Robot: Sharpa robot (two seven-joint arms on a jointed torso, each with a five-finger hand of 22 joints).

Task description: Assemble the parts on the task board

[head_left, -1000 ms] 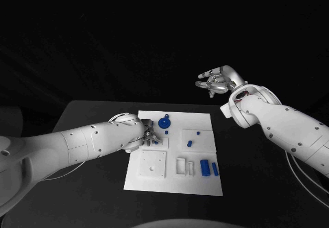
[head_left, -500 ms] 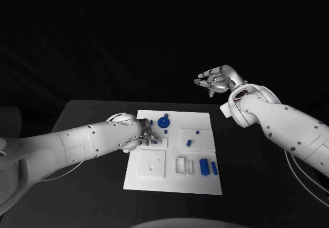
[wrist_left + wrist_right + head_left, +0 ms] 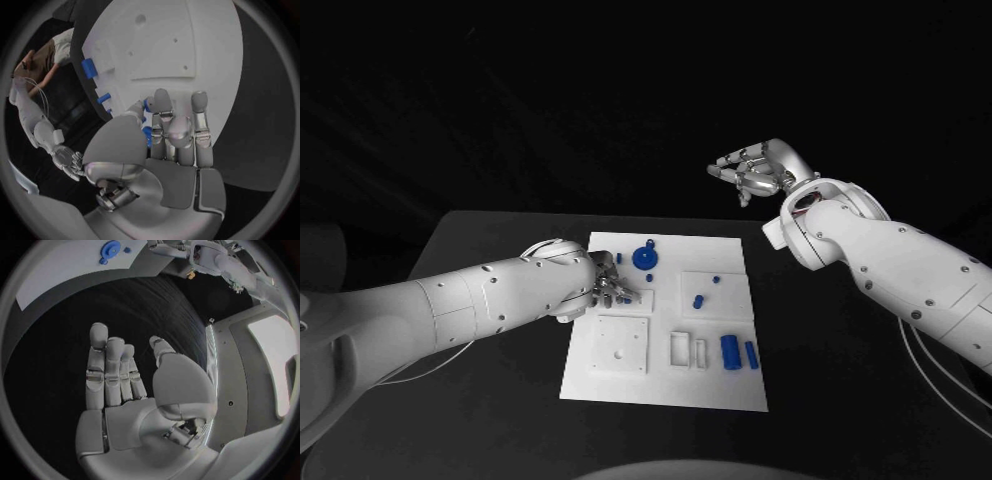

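Left hand pinches a small blue part over the task board, mid-worktop. Right hand open, empty, raised past the far edge. Risk: thin pinch, part could slip or tilt on insertion.

black table under dim light; surroundings beyond its edges fall into darkness, no walls discernible.

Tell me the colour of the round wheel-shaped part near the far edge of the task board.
Blue. The wheel-shaped part stands out against the white task board, clearest in the head view.
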